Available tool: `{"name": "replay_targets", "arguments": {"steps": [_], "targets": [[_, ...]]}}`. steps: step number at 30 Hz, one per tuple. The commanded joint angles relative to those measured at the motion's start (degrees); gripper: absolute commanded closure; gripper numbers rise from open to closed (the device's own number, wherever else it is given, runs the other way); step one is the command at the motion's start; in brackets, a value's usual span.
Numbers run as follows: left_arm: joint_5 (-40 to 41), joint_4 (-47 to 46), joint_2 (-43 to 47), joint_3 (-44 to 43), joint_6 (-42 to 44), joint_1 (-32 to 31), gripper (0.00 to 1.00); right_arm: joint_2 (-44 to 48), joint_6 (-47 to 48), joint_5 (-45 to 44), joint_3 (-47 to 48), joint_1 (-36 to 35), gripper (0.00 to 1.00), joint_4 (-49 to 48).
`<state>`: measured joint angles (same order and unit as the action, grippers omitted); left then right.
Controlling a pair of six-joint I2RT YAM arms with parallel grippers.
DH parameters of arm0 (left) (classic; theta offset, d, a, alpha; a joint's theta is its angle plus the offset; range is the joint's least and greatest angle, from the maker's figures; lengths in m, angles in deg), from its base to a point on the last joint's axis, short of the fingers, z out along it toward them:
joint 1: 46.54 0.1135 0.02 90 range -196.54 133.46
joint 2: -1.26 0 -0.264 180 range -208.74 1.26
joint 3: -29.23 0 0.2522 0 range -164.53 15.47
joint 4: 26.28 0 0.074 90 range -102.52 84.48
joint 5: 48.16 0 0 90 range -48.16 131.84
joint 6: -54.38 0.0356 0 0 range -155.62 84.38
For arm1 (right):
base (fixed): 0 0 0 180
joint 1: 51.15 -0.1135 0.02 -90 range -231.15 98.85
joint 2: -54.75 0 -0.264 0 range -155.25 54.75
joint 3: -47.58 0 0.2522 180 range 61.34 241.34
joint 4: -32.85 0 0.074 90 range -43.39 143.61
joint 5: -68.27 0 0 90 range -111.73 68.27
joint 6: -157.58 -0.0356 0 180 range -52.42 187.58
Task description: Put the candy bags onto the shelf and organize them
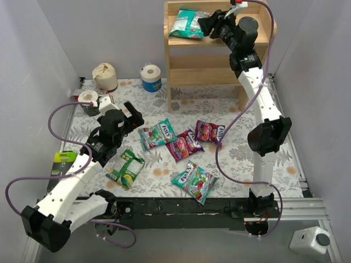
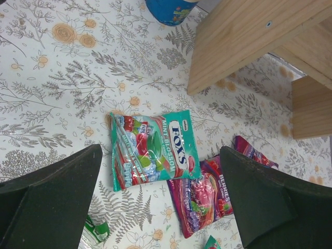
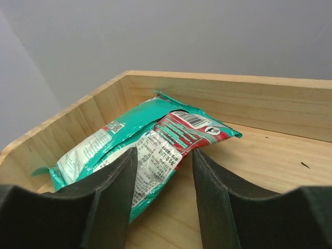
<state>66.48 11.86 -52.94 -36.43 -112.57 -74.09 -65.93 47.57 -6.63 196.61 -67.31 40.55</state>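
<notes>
Nearest the lens, at seven o'clock of the overhead view: black-and-white left arm (image 1: pixel 66 197), stretched toward ten o'clock over the floral-print counter (image 1: pixel 274 159). Left tool (image 1: pixel 133 116) released, fingers spread wide, hanging above the counter.

Seen from the left wrist, directly below that gap: teal glossy candy bag with fruit pictures (image 1: pixel 157 133), lying flat near the counter's centre. At eight o'clock, just beside the left arm: green-and-yellow flat candy bag (image 1: pixel 126 167). At eleven o'clock, well apart from the bags: small white paper roll (image 1: pixel 88 98), crumpled beige paper roll (image 1: pixel 104 75), and blue-and-white round roll (image 1: pixel 151 78).

Just right of the central teal bag: first purple-magenta glossy candy bag (image 1: pixel 185 144), with second purple-magenta glossy candy bag (image 1: pixel 209 131) touching it at two o'clock. At six o'clock, alone: second teal fruit-printed candy bag (image 1: pixel 195 181).

At one o'clock: tall light-wood two-tier shelf (image 1: pixel 208 59). On its top tier, toward the left side panel: third teal candy bag (image 1: pixel 187 23), lying flat.

Right tool (image 1: pixel 207 24) released, fingers apart over the near end of that bag, not clenched on it.
</notes>
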Motion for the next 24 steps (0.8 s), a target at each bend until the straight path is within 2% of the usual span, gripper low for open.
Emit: {"name": "replay_targets", "arguments": {"steps": [1,6,7,12,14,18,24], "targets": [[0.1,0.0,0.2,0.8,-0.4,-0.1,0.02,6.2,10.5,-10.2,-0.4,-3.1,0.44,2.7],[0.1,0.1,0.4,0.9,-0.4,-0.1,0.02,7.7,13.6,-14.5,-1.1,-4.1,0.32,2.6],[0.1,0.1,0.6,1.0,-0.4,-0.1,0.02,7.8,13.9,-14.8,-1.1,-4.1,0.27,2.6],[0.1,0.0,0.9,1.2,-0.4,-0.1,0.02,8.2,15.2,-18.3,-1.3,-4.1,0.18,3.0],[0.1,0.1,1.0,1.3,-0.4,-0.1,0.02,8.3,15.2,-18.9,-1.2,-4.1,0.18,3.1],[0.1,0.1,1.0,1.3,-0.6,-0.1,0.02,9.4,13.3,-18.6,-2.0,-4.2,0.31,6.0],[-0.1,0.1,1.3,1.5,-0.7,-0.1,0.02,16.0,9.0,-18.7,-13.0,-5.3,0.37,8.9]]}}
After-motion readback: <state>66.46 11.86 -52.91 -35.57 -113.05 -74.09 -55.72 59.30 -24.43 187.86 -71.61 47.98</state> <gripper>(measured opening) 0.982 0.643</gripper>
